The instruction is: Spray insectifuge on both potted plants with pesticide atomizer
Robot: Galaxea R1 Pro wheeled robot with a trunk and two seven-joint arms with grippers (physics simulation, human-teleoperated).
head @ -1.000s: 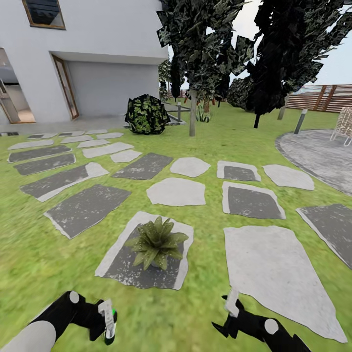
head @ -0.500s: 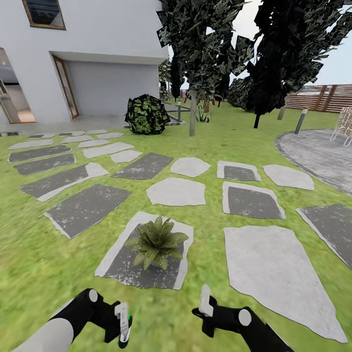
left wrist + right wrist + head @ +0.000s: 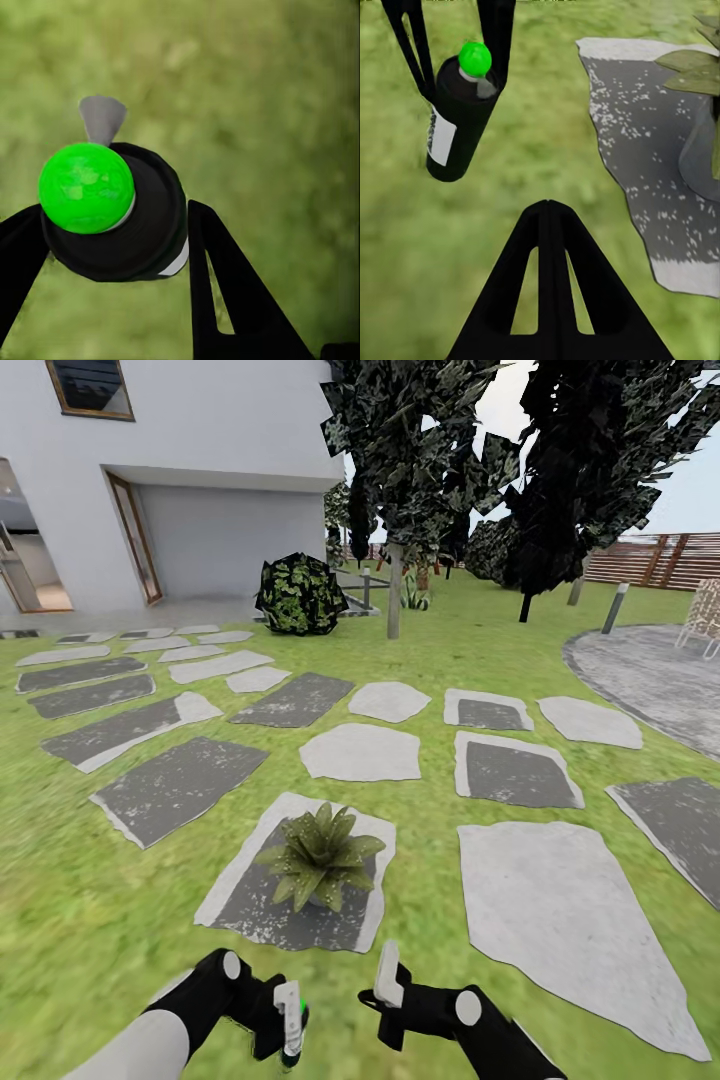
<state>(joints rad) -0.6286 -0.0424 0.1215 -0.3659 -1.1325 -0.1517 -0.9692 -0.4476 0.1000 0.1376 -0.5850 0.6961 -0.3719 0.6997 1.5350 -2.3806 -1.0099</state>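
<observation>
The left gripper (image 3: 291, 1032) is clamped on the atomizer (image 3: 112, 214), a black cylinder with a green cap and a white label, its two fingers (image 3: 496, 30) pressing either side of it above the lawn (image 3: 60, 920), as the right wrist view also shows. The right gripper (image 3: 385, 985) hangs just beside the left one, its fingers drawn together into one closed wedge with nothing between them. One potted plant (image 3: 320, 852) stands on a grey stepping stone (image 3: 250, 905) just ahead of both grippers, and its pot and leaf tips show at the edge of the right wrist view
</observation>
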